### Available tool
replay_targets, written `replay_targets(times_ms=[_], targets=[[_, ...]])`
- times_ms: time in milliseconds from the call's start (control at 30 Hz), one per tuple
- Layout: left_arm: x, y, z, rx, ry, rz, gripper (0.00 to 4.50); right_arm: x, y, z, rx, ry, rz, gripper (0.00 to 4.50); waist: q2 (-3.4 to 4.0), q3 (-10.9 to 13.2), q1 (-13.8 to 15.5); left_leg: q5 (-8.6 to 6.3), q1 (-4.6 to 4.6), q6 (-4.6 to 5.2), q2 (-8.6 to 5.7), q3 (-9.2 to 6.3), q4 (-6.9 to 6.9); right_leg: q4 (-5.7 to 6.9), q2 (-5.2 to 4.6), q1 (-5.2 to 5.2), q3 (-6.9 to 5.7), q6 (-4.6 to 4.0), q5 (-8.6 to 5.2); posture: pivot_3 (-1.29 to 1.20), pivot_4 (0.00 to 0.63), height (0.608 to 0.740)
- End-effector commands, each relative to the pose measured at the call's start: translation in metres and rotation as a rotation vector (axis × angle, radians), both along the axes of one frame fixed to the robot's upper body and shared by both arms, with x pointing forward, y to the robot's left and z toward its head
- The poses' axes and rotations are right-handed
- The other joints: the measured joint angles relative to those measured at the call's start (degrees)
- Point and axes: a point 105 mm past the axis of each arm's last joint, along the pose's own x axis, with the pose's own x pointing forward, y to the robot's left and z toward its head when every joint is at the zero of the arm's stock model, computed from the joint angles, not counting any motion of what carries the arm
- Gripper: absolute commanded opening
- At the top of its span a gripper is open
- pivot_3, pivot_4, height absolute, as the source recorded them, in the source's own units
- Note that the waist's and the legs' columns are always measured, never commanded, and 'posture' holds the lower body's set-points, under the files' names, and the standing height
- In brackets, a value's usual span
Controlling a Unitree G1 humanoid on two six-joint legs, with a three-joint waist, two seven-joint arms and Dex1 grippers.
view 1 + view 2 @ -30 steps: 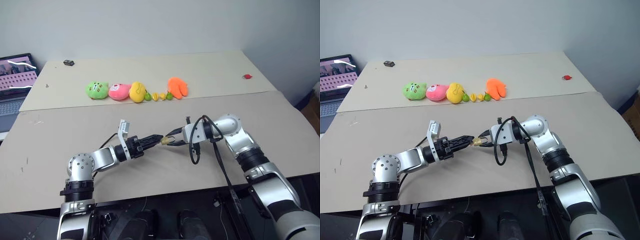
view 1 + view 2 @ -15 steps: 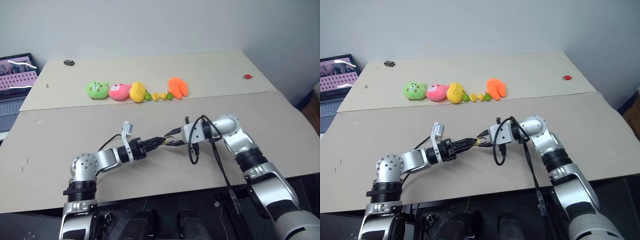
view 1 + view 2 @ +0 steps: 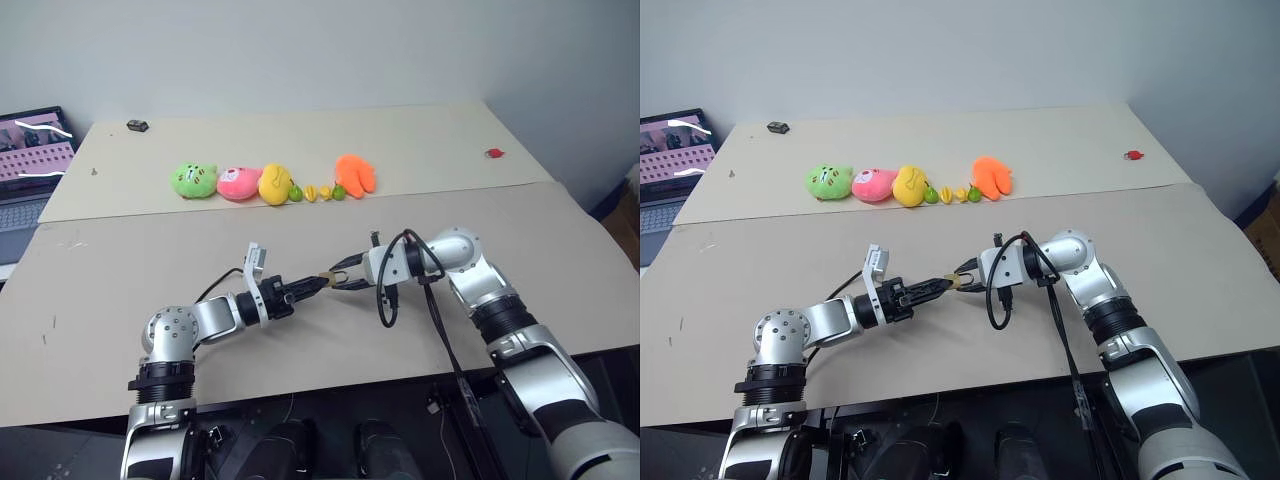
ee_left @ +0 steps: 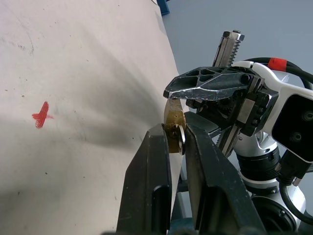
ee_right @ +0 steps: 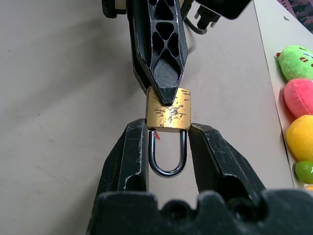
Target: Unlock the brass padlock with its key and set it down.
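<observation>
The right gripper [image 5: 167, 147] holds the brass padlock [image 5: 168, 111] with one finger on each side of the body's shackle end, the silver shackle [image 5: 167, 156] looping back between the fingers toward the wrist. The left gripper [image 4: 175, 142] is closed on the padlock's opposite end. In the left wrist view a small silvery round piece sits between its fingertips against the brass; this may be the key's head, though I cannot tell for certain. In the left eye view the padlock [image 3: 327, 279] hangs in the air at centre frame, above the tabletop [image 3: 120, 270], between the two arms, well below the row of plush toys [image 3: 265, 184] in the upper middle.

The step in hand looks like handing the padlock from the right gripper to the left. To do it well, the right gripper should keep the body steady until the left has a firm hold, without pushing sideways; a skewed twist could pry the padlock out of the right fingers. The shackle needs free room to spring out.

The padlock's long axis runs from shackle to keyway, along the line joining the two grippers, roughly left to right in the eye views. The shackle points toward the right arm and the keyway end toward the left gripper.
</observation>
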Motion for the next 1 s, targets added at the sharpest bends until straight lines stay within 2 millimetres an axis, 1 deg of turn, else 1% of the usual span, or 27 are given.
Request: replay_targets(times_ms=[33, 367, 600, 667, 733, 900, 933, 1000], targets=[[0.003, -0.003, 0.012, -0.009, -0.053, -0.001, 0.02, -0.001, 0.005, 0.017, 0.032, -0.062, 0.024, 0.95, 0.00, 0.0, 0.0, 0.00, 0.00, 0.00, 0.00, 0.00, 0.00, 0.00, 0.00, 0.00, 0.00, 0.00, 0.00, 0.00, 0.150, 0.740], [0.002, -0.003, 0.012, -0.003, -0.069, -0.001, 0.02, -0.002, 0.005, 0.015, 0.024, -0.059, 0.030, 0.95, 0.00, 0.0, 0.0, 0.00, 0.00, 0.00, 0.00, 0.00, 0.00, 0.00, 0.00, 0.00, -0.01, 0.00, 0.00, 0.00, 0.150, 0.740], [0.002, -0.004, 0.012, -0.012, -0.065, 0.004, 0.02, -0.001, 0.006, 0.021, 0.050, -0.046, 0.036, 0.95, 0.00, 0.0, 0.0, 0.00, 0.00, 0.00, 0.00, 0.00, 0.00, 0.00, 0.00, 0.00, -0.01, 0.00, 0.00, 0.00, 0.150, 0.740], [0.001, -0.004, 0.012, -0.014, -0.063, 0.005, 0.00, 0.002, 0.005, 0.023, 0.048, -0.045, 0.015, 1.90, 0.00, 0.0, 0.0, 0.00, 0.00, 0.00, 0.00, 0.00, 0.00, -0.01, 0.00, 0.01, 0.00, 0.00, 0.00, 0.00, 0.150, 0.740], [0.002, -0.004, 0.012, -0.017, -0.062, 0.007, 0.00, 0.005, 0.004, 0.022, 0.043, -0.053, -0.002, 2.56, 0.00, 0.0, 0.0, 0.00, 0.00, 0.00, 0.00, 0.00, 0.00, 0.00, 0.00, 0.00, 0.00, 0.00, 0.00, 0.00, 0.150, 0.740], [0.002, -0.004, 0.014, -0.032, -0.063, 0.013, 0.00, 0.005, 0.003, 0.020, 0.030, -0.044, -0.004, 4.25, 0.00, 0.0, 0.0, 0.00, 0.00, 0.00, 0.00, 0.00, 0.00, 0.00, 0.00, 0.00, -0.01, 0.00, 0.00, 0.00, 0.150, 0.740], [0.002, -0.004, 0.015, -0.033, -0.064, 0.014, 0.00, 0.005, 0.002, 0.019, 0.023, -0.038, -0.009, 4.43, 0.00, 0.0, 0.0, 0.00, 0.00, 0.00, 0.00, 0.00, 0.00, -0.01, 0.00, 0.00, -0.01, 0.00, 0.00, 0.00, 0.150, 0.740], [0.002, -0.004, 0.015, -0.029, -0.069, 0.014, 0.00, 0.006, -0.004, 0.013, -0.008, 0.000, -0.023, 4.43, 0.00, 0.0, 0.0, 0.00, 0.00, 0.00, 0.00, 0.00, 0.00, -0.01, 0.00, 0.01, -0.01, 0.00, 0.00, 0.00, 0.150, 0.740]])
